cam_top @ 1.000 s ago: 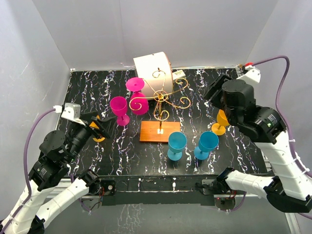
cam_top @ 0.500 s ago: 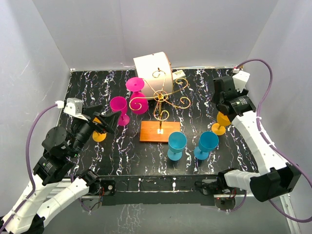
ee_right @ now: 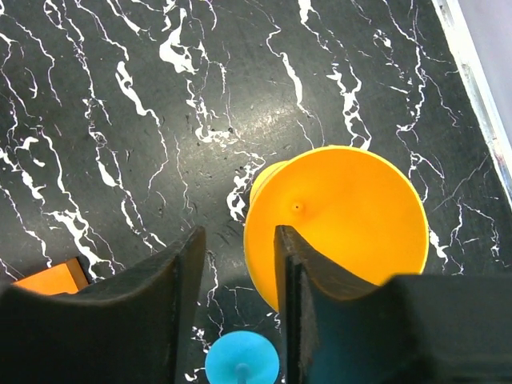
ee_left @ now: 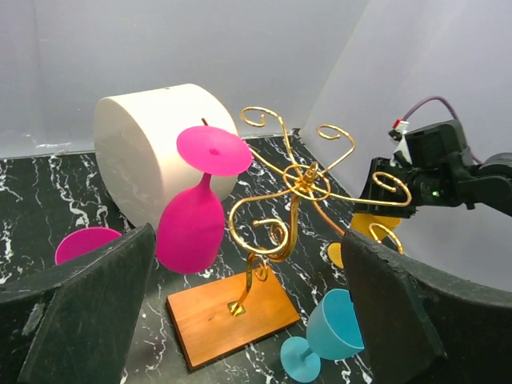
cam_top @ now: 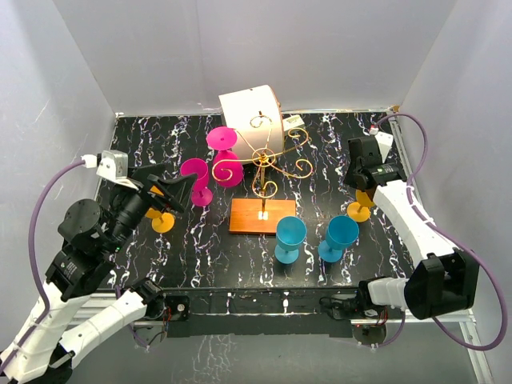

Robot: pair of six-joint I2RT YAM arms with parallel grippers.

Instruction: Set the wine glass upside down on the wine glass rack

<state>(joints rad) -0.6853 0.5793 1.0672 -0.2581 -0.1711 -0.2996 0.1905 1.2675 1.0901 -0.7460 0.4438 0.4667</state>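
The wine glass rack (cam_top: 264, 160), gold wire scrolls on an orange-brown wooden base (cam_top: 262, 216), stands mid-table. A pink wine glass (cam_top: 224, 156) hangs upside down on its left arm. An orange wine glass (cam_top: 360, 206) stands at the right. My right gripper (cam_top: 364, 188) hovers over it, pointing down. In the right wrist view the orange glass (ee_right: 344, 228) fills the centre. The right gripper (ee_right: 238, 272) is open, its jaws either side of the bowl's left rim. My left gripper (cam_top: 164, 196) is wide open and empty, facing the rack (ee_left: 300, 180) from the left.
A white cylinder box (cam_top: 250, 116) lies behind the rack. An upright pink glass (cam_top: 194, 180) and a second orange glass (cam_top: 162, 218) stand by the left gripper. Two blue glasses (cam_top: 290, 238) (cam_top: 340, 238) stand in front of the rack; one blue glass (ee_right: 242, 360) shows below the right fingers.
The right arm has come down and moved over the orange glass, and its jaws have narrowed. The left gripper has drifted slightly up and back, still wide open.
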